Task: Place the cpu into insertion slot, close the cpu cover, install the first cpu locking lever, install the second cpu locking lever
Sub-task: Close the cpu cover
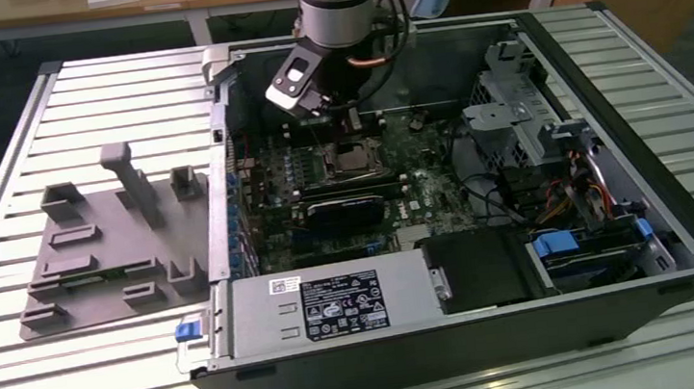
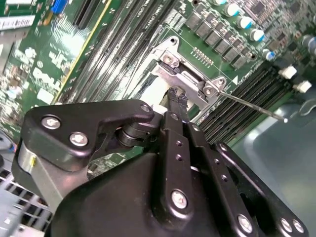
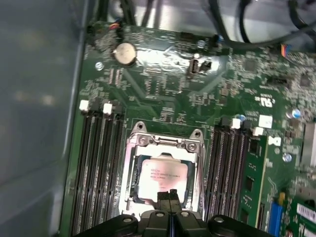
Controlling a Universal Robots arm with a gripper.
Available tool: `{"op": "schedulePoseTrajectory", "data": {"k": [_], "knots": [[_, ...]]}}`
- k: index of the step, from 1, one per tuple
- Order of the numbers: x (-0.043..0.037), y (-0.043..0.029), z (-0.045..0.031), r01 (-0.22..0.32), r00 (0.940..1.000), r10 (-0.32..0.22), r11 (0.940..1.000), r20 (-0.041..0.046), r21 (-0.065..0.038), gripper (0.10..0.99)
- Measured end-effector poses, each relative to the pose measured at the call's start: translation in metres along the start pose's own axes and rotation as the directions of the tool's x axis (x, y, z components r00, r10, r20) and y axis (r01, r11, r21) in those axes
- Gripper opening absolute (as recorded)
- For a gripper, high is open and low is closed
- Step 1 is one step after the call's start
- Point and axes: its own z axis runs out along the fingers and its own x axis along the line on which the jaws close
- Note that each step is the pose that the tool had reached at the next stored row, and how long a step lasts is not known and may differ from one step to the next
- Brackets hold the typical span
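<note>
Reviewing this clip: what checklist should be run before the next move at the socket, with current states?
1. The cpu sits under the cover window: ok.
2. The cpu cover is down over it: ok.
3. Cover pressed fully flat: cannot tell.
4. The locking lever latched: not ok, its rod angles out over the memory slots.
5. The gripper shut, tips at the cover's edge: ok.
</note>
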Motion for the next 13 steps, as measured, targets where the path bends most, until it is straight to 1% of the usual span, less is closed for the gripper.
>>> {"op": "schedulePoseTrajectory", "data": {"k": [3,6,9,11,13], "knots": [[0.0000,0.0000,0.0001,0.054,0.9986,-0.054,0.9986,-0.0006,-0.002,0.106],[0.0000,0.0000,0.0003,0.107,0.9942,-0.107,0.9942,-0.0011,-0.003,0.106],[0.0000,0.0000,0.0004,0.160,0.9871,-0.160,0.9871,-0.0015,-0.005,0.106],[0.0000,0.0000,0.0004,0.185,0.9828,-0.185,0.9828,-0.0016,-0.006,0.106],[0.0000,0.0000,0.0005,0.212,0.9772,-0.212,0.9772,-0.0018,-0.007,0.106]]}}
